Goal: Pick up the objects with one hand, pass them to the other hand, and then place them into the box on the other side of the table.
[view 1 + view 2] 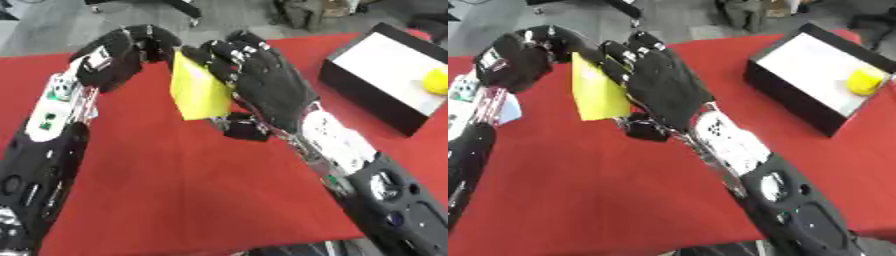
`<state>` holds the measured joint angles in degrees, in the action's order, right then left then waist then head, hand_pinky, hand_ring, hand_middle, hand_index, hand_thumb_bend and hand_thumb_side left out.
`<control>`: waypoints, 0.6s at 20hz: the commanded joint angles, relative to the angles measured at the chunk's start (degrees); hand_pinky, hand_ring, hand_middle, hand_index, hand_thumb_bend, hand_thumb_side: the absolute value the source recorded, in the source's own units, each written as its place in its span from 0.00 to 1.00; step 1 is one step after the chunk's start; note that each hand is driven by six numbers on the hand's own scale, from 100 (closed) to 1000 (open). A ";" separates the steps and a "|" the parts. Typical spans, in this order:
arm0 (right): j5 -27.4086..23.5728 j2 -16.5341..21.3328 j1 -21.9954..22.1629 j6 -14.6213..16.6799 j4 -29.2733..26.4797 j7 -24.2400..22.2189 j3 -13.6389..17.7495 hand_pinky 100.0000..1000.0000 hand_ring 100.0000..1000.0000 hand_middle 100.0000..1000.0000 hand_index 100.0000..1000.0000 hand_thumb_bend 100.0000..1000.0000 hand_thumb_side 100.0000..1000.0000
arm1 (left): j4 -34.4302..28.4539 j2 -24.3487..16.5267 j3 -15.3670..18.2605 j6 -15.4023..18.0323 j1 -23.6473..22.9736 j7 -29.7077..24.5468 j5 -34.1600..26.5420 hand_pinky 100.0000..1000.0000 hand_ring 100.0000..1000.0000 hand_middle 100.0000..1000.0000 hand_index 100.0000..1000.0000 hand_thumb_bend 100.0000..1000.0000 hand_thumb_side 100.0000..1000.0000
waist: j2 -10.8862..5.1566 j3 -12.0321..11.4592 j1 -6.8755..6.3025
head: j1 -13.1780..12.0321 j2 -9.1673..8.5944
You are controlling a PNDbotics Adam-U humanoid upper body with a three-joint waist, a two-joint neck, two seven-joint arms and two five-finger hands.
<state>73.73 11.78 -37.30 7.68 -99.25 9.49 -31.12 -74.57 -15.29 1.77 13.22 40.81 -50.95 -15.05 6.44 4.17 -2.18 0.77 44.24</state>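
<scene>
**Handover above the red table**

Hands meet high over the red tablecloth [201,190], near the middle of the table. Yellow block [199,90], flat-faced and slightly tilted, sits between them, lifted clear of the cloth.

Left hand [122,50] comes in from the left, wrist bent over, fingers curled down onto the block's upper left corner. Right hand [262,80] comes in from the lower right, back of the hand toward the camera, fingers bent over the block's top right edge, thumb showing below its lower corner. Both hands touch the block; which one bears it cannot be told.

Black box [798,100] stands on the right side of the table, well apart from the hands, its inside pale. Small yellow round thing [864,81] lies inside, against the right-hand end.

Grey floor beyond the far edge of the table.
</scene>
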 commanded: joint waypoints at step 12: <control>-17.61 11.93 1.12 -24.27 17.05 8.80 19.62 0.48 0.36 0.41 0.39 0.00 0.24 | 23.33 -17.06 14.83 27.93 3.58 22.58 45.13 0.71 0.61 0.59 0.82 0.39 0.50 | -1.06 0.70 -0.31 | -2.30 -0.13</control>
<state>58.03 21.47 -34.99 -14.48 -84.26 17.03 -13.83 -53.24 -29.02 16.16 35.14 43.09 -29.03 24.79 6.41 4.86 -2.48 -1.14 44.26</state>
